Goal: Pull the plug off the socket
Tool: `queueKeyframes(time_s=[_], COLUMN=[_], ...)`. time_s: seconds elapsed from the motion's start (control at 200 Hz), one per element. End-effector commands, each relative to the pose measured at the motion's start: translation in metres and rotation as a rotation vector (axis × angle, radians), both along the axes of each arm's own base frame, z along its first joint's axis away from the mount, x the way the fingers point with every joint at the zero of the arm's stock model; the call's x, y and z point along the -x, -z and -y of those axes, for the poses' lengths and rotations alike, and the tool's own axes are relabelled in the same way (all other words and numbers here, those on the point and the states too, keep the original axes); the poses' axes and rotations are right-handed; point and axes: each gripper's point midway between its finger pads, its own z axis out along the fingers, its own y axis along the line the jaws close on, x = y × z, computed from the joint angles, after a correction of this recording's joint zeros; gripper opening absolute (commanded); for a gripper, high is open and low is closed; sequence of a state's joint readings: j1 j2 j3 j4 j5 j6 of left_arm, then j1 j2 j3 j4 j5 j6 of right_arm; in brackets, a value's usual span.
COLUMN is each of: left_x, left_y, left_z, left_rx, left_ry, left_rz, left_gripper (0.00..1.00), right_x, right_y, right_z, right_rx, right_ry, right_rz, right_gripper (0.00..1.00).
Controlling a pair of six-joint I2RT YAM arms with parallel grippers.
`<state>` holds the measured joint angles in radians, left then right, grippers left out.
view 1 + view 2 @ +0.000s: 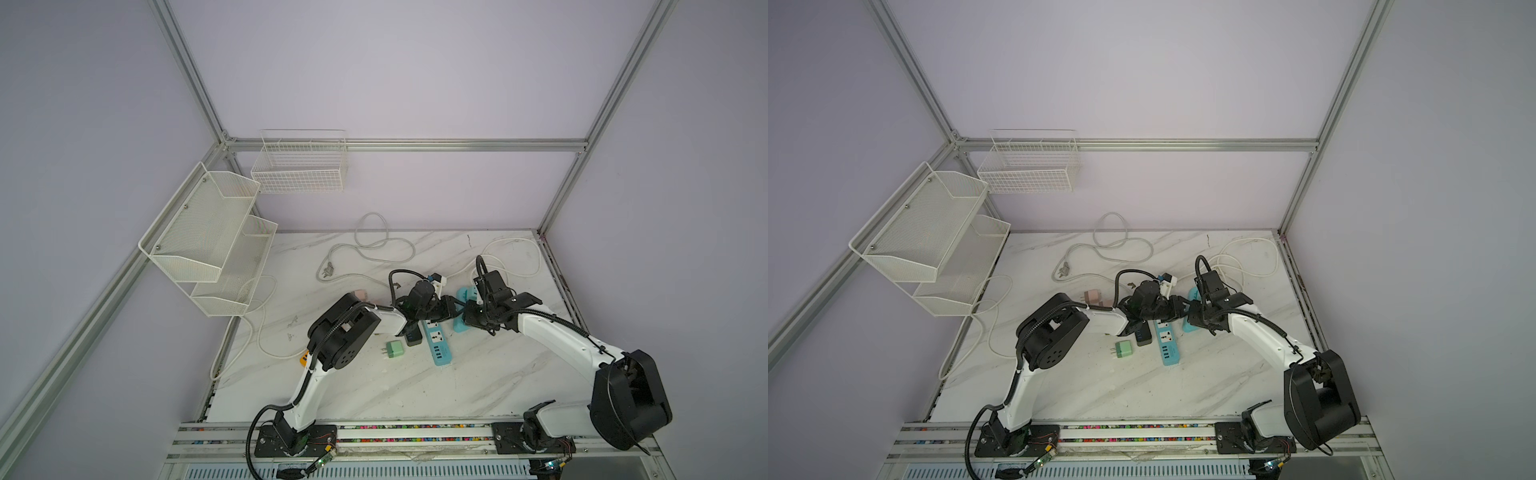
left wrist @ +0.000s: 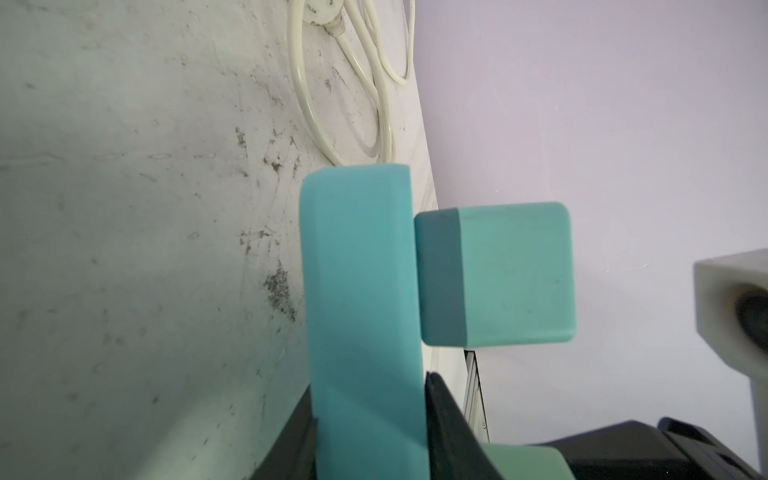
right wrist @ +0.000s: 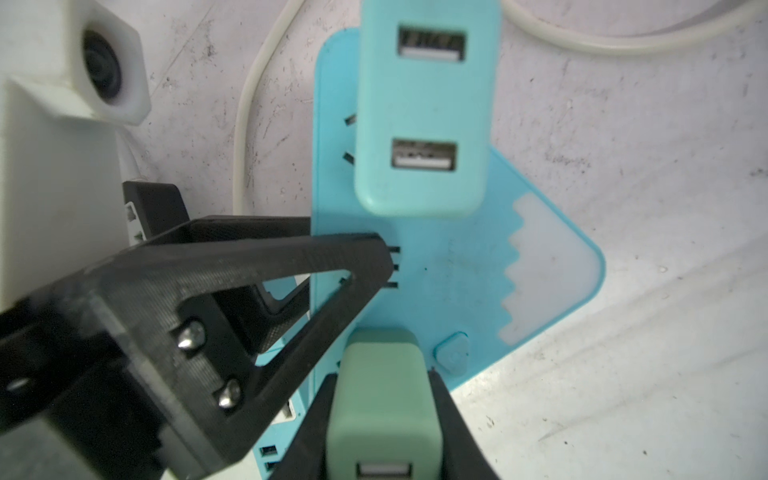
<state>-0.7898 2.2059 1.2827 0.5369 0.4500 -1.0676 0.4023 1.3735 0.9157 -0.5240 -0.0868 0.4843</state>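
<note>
A: What is being carried by the table (image 1: 374, 386)?

B: Two arms are being stretched toward each other over its right-centre part. The left arm (image 1: 345, 332) is being reached across the middle to meet the right arm (image 1: 552, 336). A turquoise socket strip (image 1: 1192, 328) is being partly hidden under their wrists, just right of a longer blue strip (image 1: 437, 343).

A: How is the turquoise one being held?

B: In the left wrist view its edge is being clamped by the left fingers (image 2: 446, 419), one pressed against each side of the slab.

A: And what is being carried on its face?

B: Two things are being shown by the right wrist view. A turquoise charger (image 3: 424, 108) with two ports is being borne by the sockets, apart from the grip. A smaller green plug (image 3: 378, 403) is being gripped just beside the strip's button (image 3: 451, 355).

A: By which fingers?

B: It is being squeezed between the right fingers (image 3: 457, 440), closed tight on its two sides. Whether its pins are seated in the socket cannot be told.

A: Anything smaller?

B: A loose green adapter (image 1: 394, 348) is being left on the table, left of the blue strip.
</note>
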Motion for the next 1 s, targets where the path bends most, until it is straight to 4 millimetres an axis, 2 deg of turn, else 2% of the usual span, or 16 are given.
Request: queueKeyframes(time_s=[0.0, 0.145, 0.235, 0.255, 0.46, 0.545, 0.655, 0.765, 0.86, 0.995], left_x=[0.017, 0.018, 0.018, 0.018, 0.019, 0.021, 0.021, 0.022, 0.021, 0.02], left_y=[0.039, 0.035, 0.033, 0.034, 0.038, 0.034, 0.033, 0.033, 0.035, 0.041], left_z=[-0.016, -0.013, -0.013, -0.013, -0.018, -0.015, -0.015, -0.012, -0.012, -0.013], left_rx=[-0.11, -0.098, -0.098, -0.1, -0.099, -0.092, -0.093, -0.096, -0.111, -0.134], left_ry=[0.037, 0.047, 0.044, 0.042, 0.033, 0.047, 0.046, 0.051, 0.047, 0.04], left_rz=[-0.054, -0.056, -0.055, -0.056, -0.104, -0.114, -0.114, -0.114, -0.112, -0.115], left_gripper=[0.0, 0.0, 0.0, 0.0, 0.0, 0.0, 0.0, 0.0, 0.0, 0.0], right_x=[-0.021, -0.027, -0.028, -0.03, -0.028, -0.026, -0.028, -0.03, -0.029, -0.027], right_y=[-0.031, -0.029, -0.028, -0.02, -0.015, -0.01, -0.01, -0.015, -0.016, -0.017], right_z=[-0.008, -0.016, -0.028, -0.028, -0.013, -0.002, 0.0, -0.013, -0.026, -0.033], right_rx=[-0.057, -0.097, -0.157, -0.148, -0.077, -0.109, -0.118, -0.156, -0.097, -0.076], right_ry=[-0.038, -0.034, -0.059, -0.057, -0.037, -0.032, -0.042, -0.053, -0.071, -0.091], right_rz=[0.138, 0.149, 0.146, 0.124, 0.113, 0.092, 0.098, 0.107, 0.116, 0.104], right_gripper=[0.01, 0.01, 0.01, 0.0, 0.0, 0.0, 0.0, 0.0, 0.0, 0.0])
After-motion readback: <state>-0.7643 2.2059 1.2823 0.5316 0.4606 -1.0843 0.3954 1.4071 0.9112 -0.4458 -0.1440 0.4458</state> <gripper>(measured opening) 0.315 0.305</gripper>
